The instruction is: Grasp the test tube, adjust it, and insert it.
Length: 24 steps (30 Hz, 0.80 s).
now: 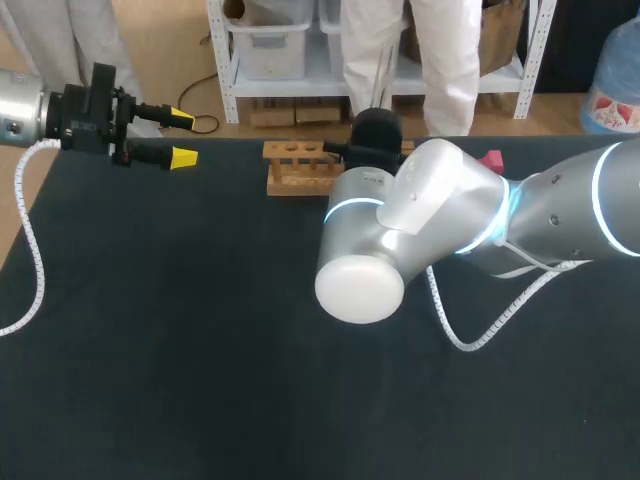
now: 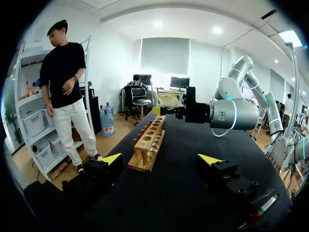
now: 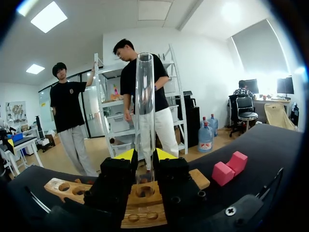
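In the right wrist view a clear glass test tube (image 3: 145, 101) stands upright between the fingers of my right gripper (image 3: 145, 157), which is shut on its lower part. Directly under it lies the wooden rack (image 3: 144, 205), with one of its holes just below the tube's bottom end. In the head view the rack (image 1: 297, 167) sits at the table's far middle, and my right gripper shows just beyond its arm, with the tube faintly visible above it. My left gripper (image 1: 183, 138) hangs open and empty at the far left, well away from the rack (image 2: 148, 142).
Two pink blocks (image 3: 230, 168) lie on the black table beside the rack, seen in the head view as a pink block (image 1: 490, 158) behind the right arm. A white coiled cable (image 1: 490, 325) hangs from the right arm, and another cable (image 1: 30, 240) trails from the left.
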Motion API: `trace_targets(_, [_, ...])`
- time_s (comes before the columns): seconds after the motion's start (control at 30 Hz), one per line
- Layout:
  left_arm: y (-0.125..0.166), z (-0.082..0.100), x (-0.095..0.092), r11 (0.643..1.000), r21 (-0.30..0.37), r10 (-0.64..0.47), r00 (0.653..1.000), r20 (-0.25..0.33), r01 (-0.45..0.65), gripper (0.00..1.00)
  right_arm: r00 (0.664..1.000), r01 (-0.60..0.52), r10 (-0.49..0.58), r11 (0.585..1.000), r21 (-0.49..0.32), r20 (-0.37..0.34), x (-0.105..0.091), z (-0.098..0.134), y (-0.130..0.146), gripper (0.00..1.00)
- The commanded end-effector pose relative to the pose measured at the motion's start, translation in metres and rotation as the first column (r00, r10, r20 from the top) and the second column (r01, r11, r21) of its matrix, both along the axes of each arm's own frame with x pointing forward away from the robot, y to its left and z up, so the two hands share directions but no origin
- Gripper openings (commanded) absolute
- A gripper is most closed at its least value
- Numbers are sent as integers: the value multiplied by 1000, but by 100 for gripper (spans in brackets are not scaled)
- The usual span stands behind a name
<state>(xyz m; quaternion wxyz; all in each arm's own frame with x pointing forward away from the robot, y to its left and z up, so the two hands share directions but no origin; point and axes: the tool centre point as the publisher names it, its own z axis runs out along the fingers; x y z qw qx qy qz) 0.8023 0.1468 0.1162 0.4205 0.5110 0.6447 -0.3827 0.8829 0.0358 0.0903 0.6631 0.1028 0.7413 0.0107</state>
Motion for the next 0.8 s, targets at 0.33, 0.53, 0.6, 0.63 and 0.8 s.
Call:
trace_targets(0.33, [0,-1,-1,1000,-2,1,1000,4,-1,100,1000,-8,9,1000,16,-29,2,-20,0,0])
trace_targets(0.53, [0,-1,-1,1000,-2,1,1000,4,-1,100,999,-19,21,1000,25,-47,-1,-28,3,0])
trace_targets(0.6, [0,-1,-1,1000,-2,1,1000,4,-1,100,998,-22,24,999,28,-53,-2,-30,4,0])
trace_targets(0.63, [0,-1,-1,1000,-2,1,1000,4,-1,100,998,-23,25,999,30,-56,-2,-31,5,0])
trace_targets(0.8, [0,-1,-1,1000,-2,1,1000,4,-1,100,997,-22,25,999,34,-69,-4,-35,6,0])
